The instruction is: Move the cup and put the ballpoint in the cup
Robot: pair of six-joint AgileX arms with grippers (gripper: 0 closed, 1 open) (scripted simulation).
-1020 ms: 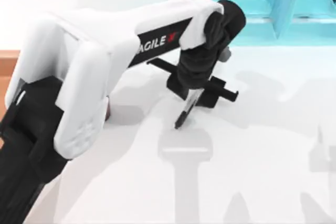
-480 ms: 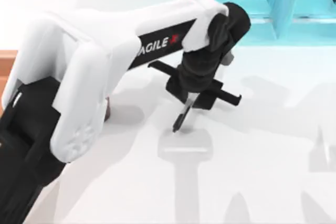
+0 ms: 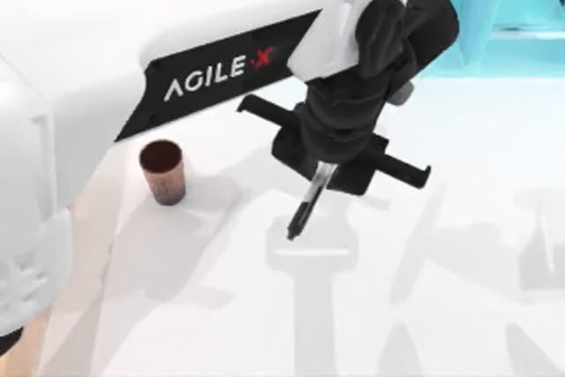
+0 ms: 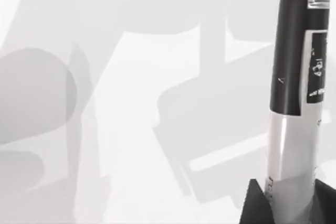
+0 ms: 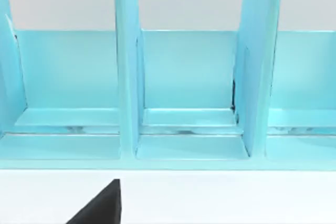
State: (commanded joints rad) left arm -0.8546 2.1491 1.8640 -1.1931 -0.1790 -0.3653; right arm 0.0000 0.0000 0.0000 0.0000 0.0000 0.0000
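The cup (image 3: 163,170) stood upright on the white table (image 3: 459,306), well off to the left of the left gripper (image 3: 325,168), with its mouth up. Its inside was dark, and no contents could be made out within. It was a short cylinder with a reddish-brown, speckled wall.

The left gripper hung above the middle of the table, its black fingers closed on the ballpoint (image 3: 307,203). The pen hung below the fingers, tilted a little, with its black tip toward the table, above its own shadow. In the left wrist view the ballpoint (image 4: 296,103) was a slim round barrel, glossy black at the far end and smooth grey-white nearer the gripper, with small white print on the black part. The dark finger pads (image 4: 257,205) pressed against the grey barrel on either side.

Behind the gripper, at the table's far edge, stood a turquoise rack (image 3: 424,6). In the right wrist view the rack (image 5: 126,77) had flat upright dividers making open compartments, all smooth and bare inside. A black corner of the right gripper (image 5: 102,205) showed there; whether its fingers were apart or together could not be told.
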